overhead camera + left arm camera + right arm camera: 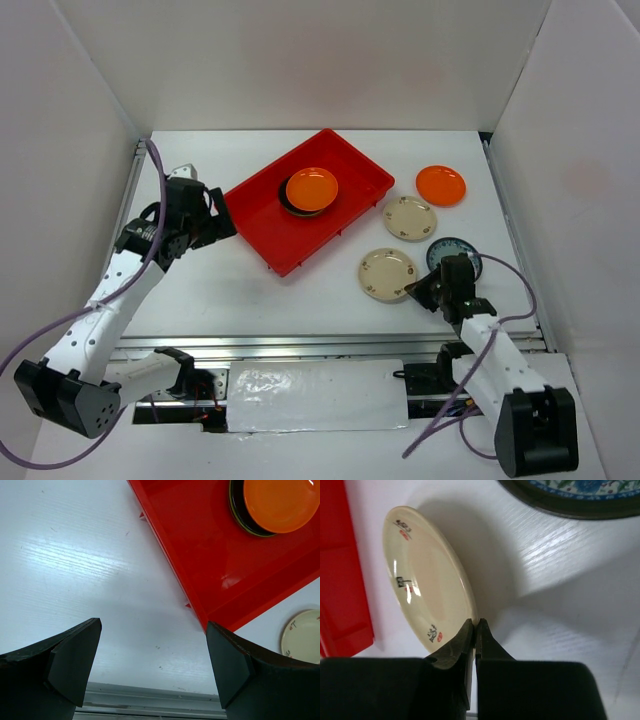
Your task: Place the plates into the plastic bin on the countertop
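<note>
The red plastic bin (300, 215) lies at the centre back of the white countertop (240, 290). In it an orange plate (312, 187) rests on a dark plate (288, 206). My right gripper (420, 290) is shut on the near rim of a beige speckled plate (388, 273); the wrist view shows its fingertips (475, 622) pinching that plate (427, 580). My left gripper (218, 215) is open and empty beside the bin's left corner, over bare countertop (152, 650).
A second beige plate (409, 217), an orange plate (441, 185) and a blue-white patterned plate (455, 250) lie right of the bin. The blue-white plate is partly hidden by my right wrist. White walls stand on three sides.
</note>
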Controlling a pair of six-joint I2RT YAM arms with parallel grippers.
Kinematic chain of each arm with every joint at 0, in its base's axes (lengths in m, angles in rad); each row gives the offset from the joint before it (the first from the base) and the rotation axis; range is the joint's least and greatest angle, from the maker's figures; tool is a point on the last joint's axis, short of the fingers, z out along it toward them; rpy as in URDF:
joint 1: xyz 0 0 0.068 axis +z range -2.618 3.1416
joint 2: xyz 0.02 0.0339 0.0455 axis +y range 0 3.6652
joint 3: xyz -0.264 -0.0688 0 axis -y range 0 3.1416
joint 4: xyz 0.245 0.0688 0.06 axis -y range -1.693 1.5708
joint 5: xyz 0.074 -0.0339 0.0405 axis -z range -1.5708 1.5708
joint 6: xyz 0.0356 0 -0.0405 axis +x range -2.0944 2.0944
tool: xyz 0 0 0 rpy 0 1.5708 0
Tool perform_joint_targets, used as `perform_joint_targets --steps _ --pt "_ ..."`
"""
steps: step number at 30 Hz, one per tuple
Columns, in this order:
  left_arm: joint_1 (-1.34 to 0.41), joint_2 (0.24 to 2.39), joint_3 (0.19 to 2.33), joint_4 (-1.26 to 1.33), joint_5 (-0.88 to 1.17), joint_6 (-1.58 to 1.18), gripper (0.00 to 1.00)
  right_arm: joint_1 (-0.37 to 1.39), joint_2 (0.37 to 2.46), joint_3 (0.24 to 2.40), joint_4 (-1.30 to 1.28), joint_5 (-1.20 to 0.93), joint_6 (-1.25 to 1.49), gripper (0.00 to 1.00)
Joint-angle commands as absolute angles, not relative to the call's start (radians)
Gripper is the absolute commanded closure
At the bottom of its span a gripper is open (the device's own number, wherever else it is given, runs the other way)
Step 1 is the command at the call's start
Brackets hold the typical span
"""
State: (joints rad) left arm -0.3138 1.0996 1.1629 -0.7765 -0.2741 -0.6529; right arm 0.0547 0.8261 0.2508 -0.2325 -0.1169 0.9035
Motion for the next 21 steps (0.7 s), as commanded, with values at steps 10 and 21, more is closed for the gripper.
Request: perform_joint_targets --steps 10,21 --pt "-0.281 0.953 1.16 -0.787 -0.337 -0.611 0.01 0.235 0.607 0.575 -0.425 0.099 0.89 1.0" --pt "-0.242 0.963 1.111 -0.733 -0.219 -0.469 0.01 0.33 1.625 1.387 -0.42 -0.047 0.673 1.0"
